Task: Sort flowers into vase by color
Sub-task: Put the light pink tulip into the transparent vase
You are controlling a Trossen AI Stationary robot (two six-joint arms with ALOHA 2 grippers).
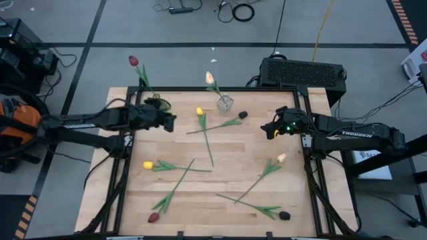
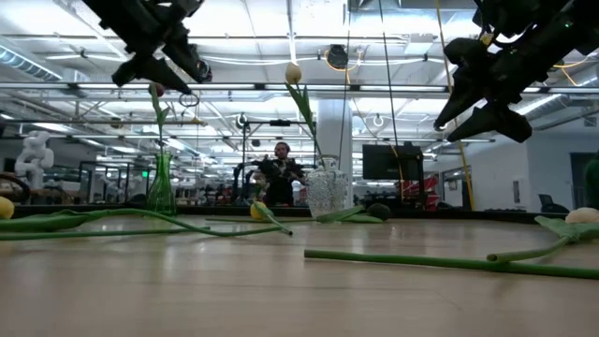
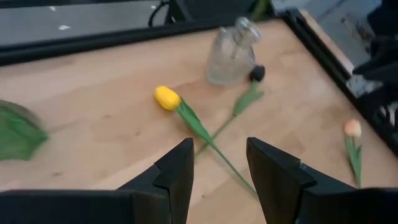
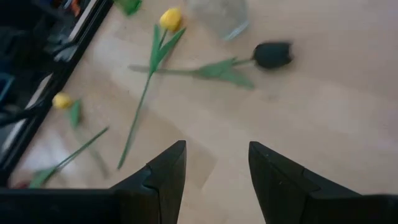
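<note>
Several artificial tulips lie flat on the wooden table (image 1: 133,200). A yellow one (image 1: 199,111) and a dark one (image 1: 243,115) cross stems at the middle. Another yellow one (image 1: 147,165) and a maroon one (image 1: 153,217) lie near left. A cream-peach one (image 1: 281,158) and a dark one (image 1: 285,215) lie near right. A cream tulip (image 1: 209,78) stands in the clear glass vase (image 1: 225,103). A dark red one (image 1: 133,61) stands in the green vase (image 1: 157,103). My left gripper (image 1: 170,122) and my right gripper (image 1: 267,128) are open, empty and above the table.
A black box (image 1: 303,72) stands beyond the table's far right corner. The two vases stand along the far edge. Cables lie on the floor beyond the table. In the low view, a person (image 2: 279,173) sits far off in the room behind.
</note>
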